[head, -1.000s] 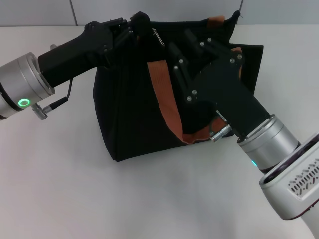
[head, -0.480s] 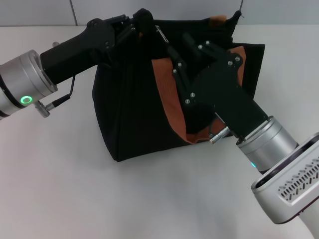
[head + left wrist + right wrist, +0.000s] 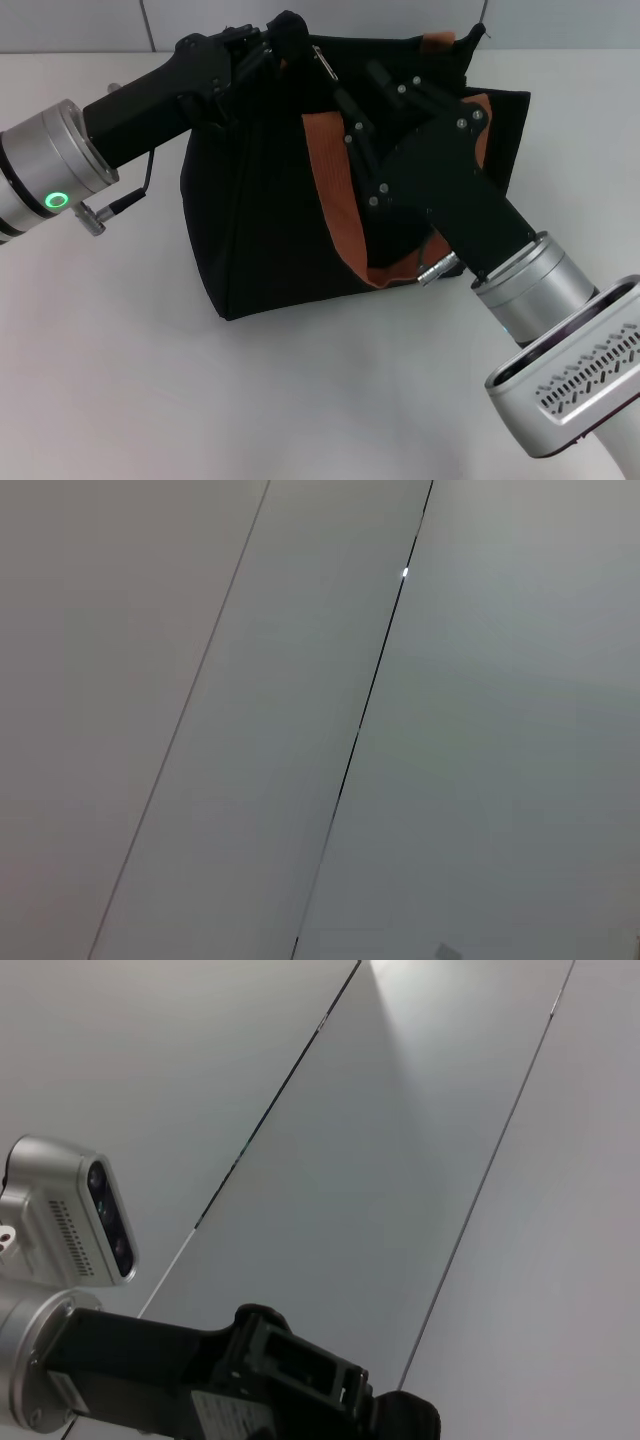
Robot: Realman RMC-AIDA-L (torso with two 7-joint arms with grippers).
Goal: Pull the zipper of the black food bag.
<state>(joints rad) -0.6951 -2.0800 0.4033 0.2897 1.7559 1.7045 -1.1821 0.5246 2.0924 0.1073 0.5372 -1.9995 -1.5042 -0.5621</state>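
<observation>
A black bag (image 3: 270, 230) with orange-brown straps (image 3: 335, 190) stands on a white table (image 3: 150, 380), seen from the robot's head camera. The left gripper (image 3: 285, 35) reaches in over the bag's top far-left corner, its fingers pinched together on the fabric there. The silvery zipper (image 3: 322, 68) pull hangs just beside that gripper at the bag's top edge, tilted, between the two grippers. The right gripper (image 3: 355, 85) leans across the front of the bag, its dark fingers (image 3: 345, 105) pointing up toward the pull; whether they are apart or closed on it cannot be told from here, as black metal merges with black cloth. One strap runs down the bag's front and passes behind the right arm. The left wrist camera shows only pale wall panels (image 3: 300, 730); the right wrist camera shows panels and the left arm (image 3: 200, 1380).
</observation>
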